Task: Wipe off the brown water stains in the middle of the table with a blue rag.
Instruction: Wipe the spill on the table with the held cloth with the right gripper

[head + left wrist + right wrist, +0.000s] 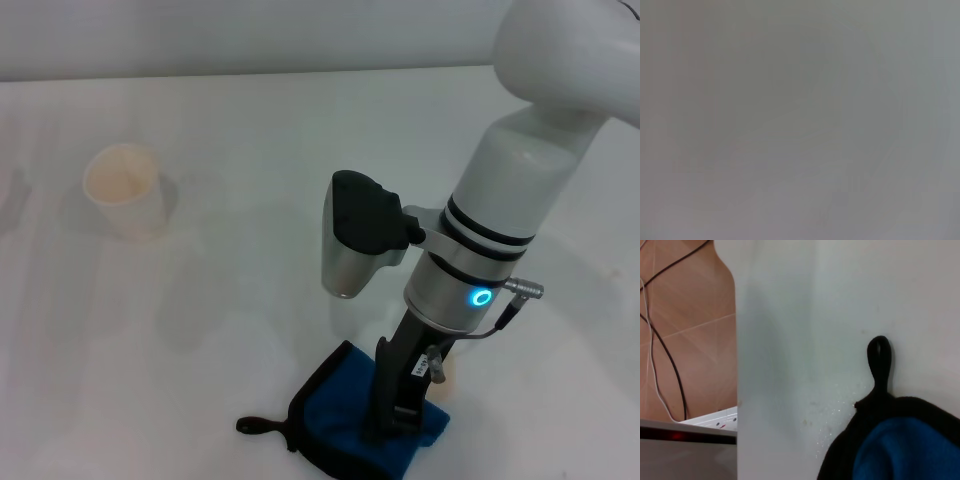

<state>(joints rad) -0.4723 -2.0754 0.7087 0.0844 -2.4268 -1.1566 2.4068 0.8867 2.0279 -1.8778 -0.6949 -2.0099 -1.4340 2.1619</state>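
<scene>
The right gripper (400, 415) stands almost upright over the blue rag (350, 415), with its dark fingers (385, 390) reaching down onto the cloth near the front edge of the table (250, 150). The fingers look close together and seem to press into the rag or pinch a fold of it, but I cannot tell for certain whether they are closed on it.

The rag is soft and light, I judge, so it will fold and bunch easily when it is pushed. It is better to hold it in the thick middle part, not at the thin black border, so that it stays flat under the gripper during wiping. Its small black loop (255, 427) lies flat on the table and points to the robot's left, away from the gripper. The long axis of the rag seems to run roughly left to right.

In the right wrist view, small droplets (832, 412) shine on the white surface just beside the rag. A pale brown puddle shows in the head view, just right of the gripper.

A paper cup (125, 190) stands upright, well apart on the left.

The left gripper is not in view.
</scene>
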